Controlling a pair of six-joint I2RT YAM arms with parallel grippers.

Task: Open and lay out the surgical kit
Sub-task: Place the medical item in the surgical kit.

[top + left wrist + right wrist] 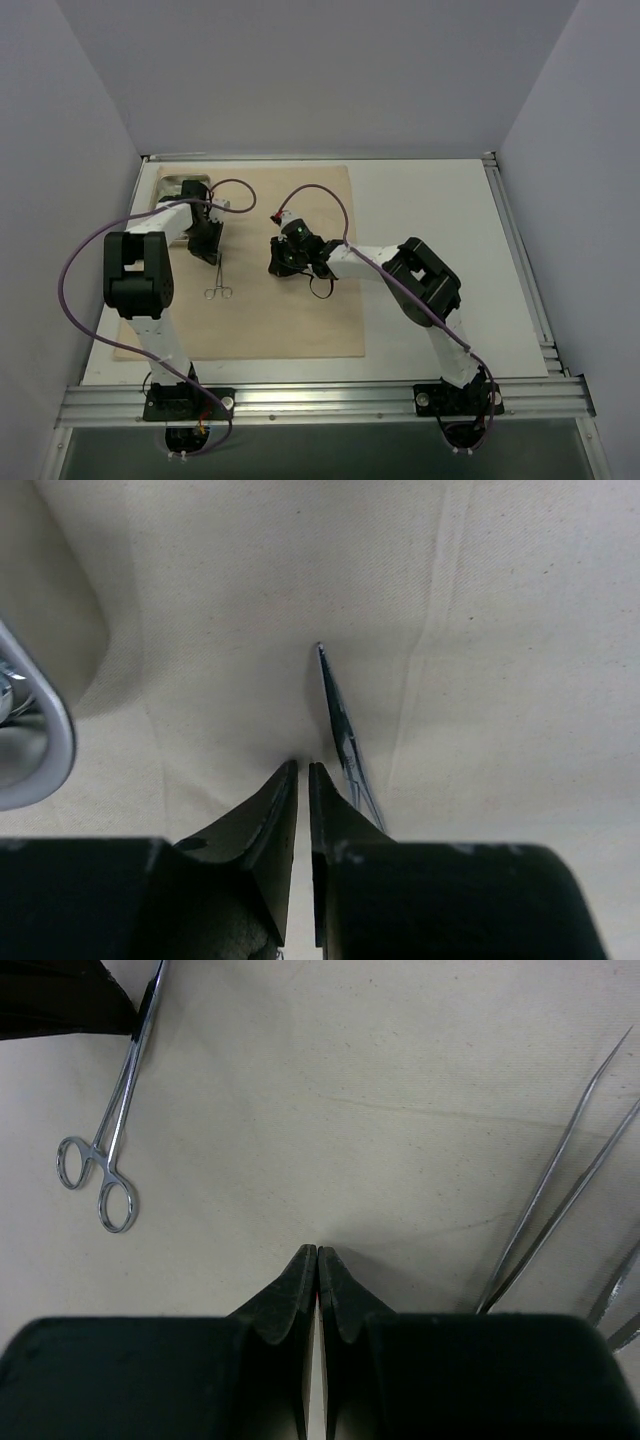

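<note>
The beige cloth lies spread flat on the white bench, covering its left and middle part. A small steel tray sits at the cloth's far left corner, toward ten o'clock in the top view, partly hidden by the left arm.

The left hand points down at the cloth just right of the tray. Its fingers stand nearly together with a thin slit between them, and nothing shows in that slit. Beside them, at about one o'clock in the left wrist view, lies the slim tip of a steel clamp. In the top view the ring handles of this clamp point toward six o'clock.

The right hand rests at the middle of the cloth, clenched tight on nothing. In the right wrist view the clamp lies at ten o'clock, and the tweezers at three o'clock, well apart from it.
</note>
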